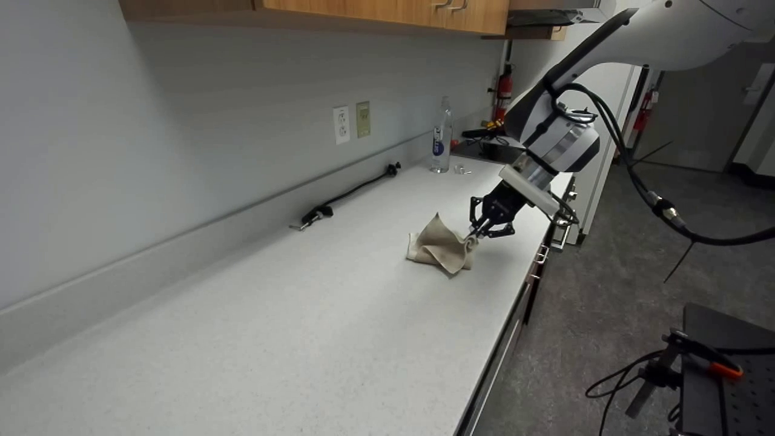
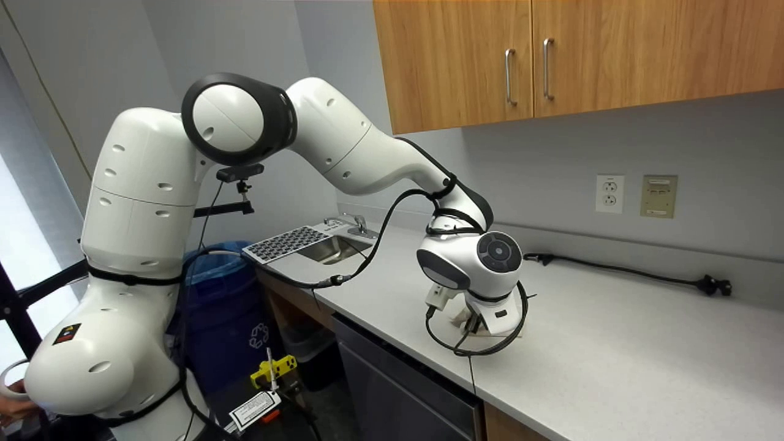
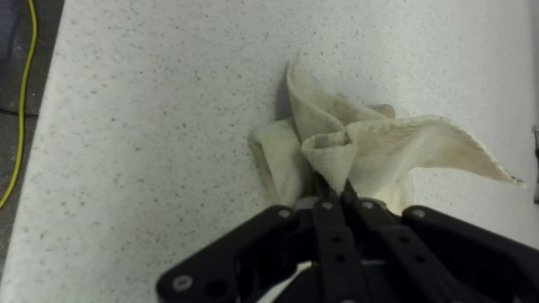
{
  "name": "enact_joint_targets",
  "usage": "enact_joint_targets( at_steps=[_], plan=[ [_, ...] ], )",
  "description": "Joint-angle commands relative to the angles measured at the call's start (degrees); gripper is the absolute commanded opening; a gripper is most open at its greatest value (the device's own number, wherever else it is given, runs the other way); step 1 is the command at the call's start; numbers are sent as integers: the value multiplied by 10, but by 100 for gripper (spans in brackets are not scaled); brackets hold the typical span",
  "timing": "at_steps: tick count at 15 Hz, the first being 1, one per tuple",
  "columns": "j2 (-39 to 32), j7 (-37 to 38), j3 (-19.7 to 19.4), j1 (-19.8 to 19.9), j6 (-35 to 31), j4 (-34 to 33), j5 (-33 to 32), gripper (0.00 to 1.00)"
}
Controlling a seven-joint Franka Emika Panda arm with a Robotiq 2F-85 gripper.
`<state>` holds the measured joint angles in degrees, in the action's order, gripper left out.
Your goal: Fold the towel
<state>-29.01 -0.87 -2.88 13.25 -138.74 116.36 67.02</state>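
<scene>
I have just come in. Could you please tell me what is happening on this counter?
A robot arm is handling a cream-beige towel on the white counter. Its end effector is shut on a bunched part of it. One corner sticks up and the towel looks rumpled, so the folding does not seem finished.

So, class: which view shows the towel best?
The wrist view: there the towel looks largest, its folds clear. In an exterior view the towel looks small; in an exterior view the arm hides most of it.

Towel [image 1: 441, 247] on counter [image 1: 290, 327]; bottle [image 1: 442, 142] behind in exterior view (cable [image 1: 358, 189] near wall [image 1: 242, 127]).
</scene>
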Motion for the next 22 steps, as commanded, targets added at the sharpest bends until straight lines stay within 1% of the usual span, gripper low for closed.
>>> enact_joint_targets(
  at_steps=[1,3,4,5,10,11,14,15,17,22],
  plan=[
    [-15,4,-10,-9,4,-35,12,1],
    [-14,11,-14,-11,-2,-44,6,1],
    [-13,17,-17,-13,-2,-48,-1,19],
    [-14,23,-19,-14,-2,-52,-4,30],
    [-15,51,-32,-33,-22,-57,-44,66],
    [-14,53,-32,-36,-30,-56,-52,75],
    [-5,75,-37,-54,-67,-47,-90,97],
    [-2,83,-37,-60,-79,-44,-104,100],
    [5,95,-32,-66,-91,-39,-123,100],
    [22,115,-20,-77,-87,-40,-150,100]
  ],
)
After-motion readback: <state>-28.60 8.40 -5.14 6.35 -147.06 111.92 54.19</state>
